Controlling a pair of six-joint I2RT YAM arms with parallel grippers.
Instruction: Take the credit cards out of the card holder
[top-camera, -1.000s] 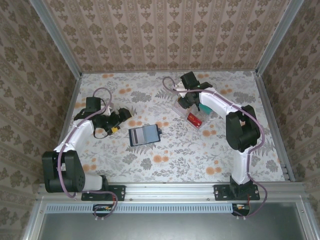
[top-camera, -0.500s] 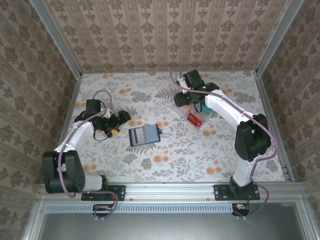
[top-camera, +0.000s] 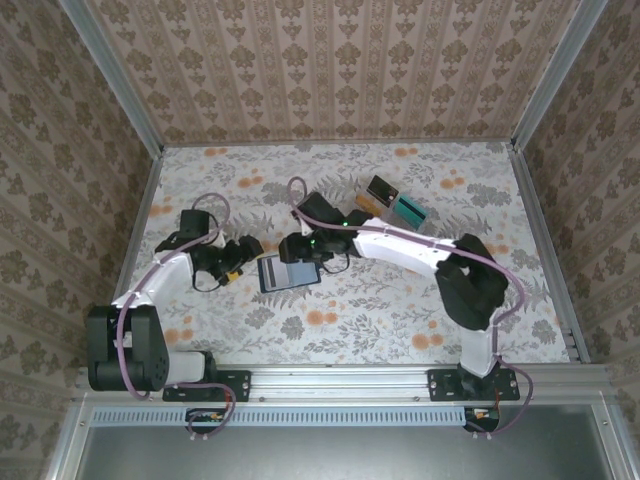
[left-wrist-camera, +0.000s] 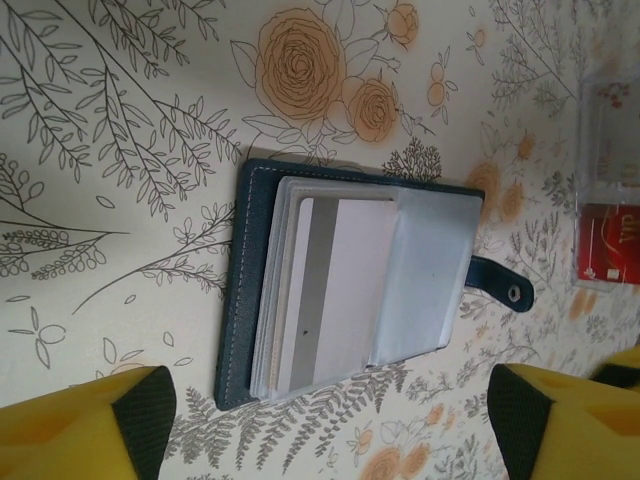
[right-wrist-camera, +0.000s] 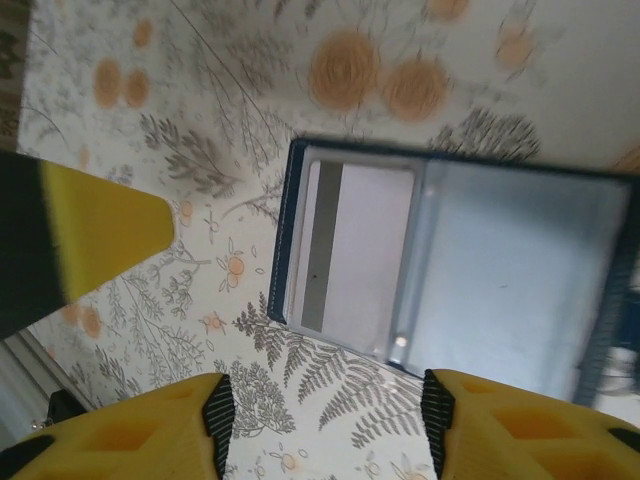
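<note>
bench (top-camera: 390, 300): floral cover, arm bases bolted at the near edge, everything for the task sits on it.
card holder (top-camera: 288, 272): mid-bench between the 2 arms, lying flat and folded open, slotted side up, closing tab (left-wrist-camera: 505, 290) flopped out on the bench. Judged: left open and face up so the slots can be reached from above.
credit card (left-wrist-camera: 335, 290): 1 pale card with a grey stripe, in the grey-blue pocket, most of it exposed and only 1 end under the pocket lip. Thin edges are stacked under it; cannot tell if those are cards or leaves. Not out yet, but the task looks well under way.
left fingers (left-wrist-camera: 328, 410): released, spread wide, low over the bench just beside the holder, which lies framed between them in the wrist view. They hold nothing. Judged: parked there to pin or steady the holder while the other arm pulls.
right fingers (right-wrist-camera: 325, 425): released, gap open, hovering over the holder's card end, arm reaching across from the right side. No contact that I can see. Judged: lining up on the exposed card edge, the only part that can be pinched. The card is thin and flat, so a slip or dragging the whole holder is the risk.
tray (top-camera: 392, 203): clear plastic, far side, well apart from the holder. Holds a red item (left-wrist-camera: 608, 245), plus brownish and teal bits in the top view; they look like cards. Judged: maybe the drop spot for pulled cards.
</note>
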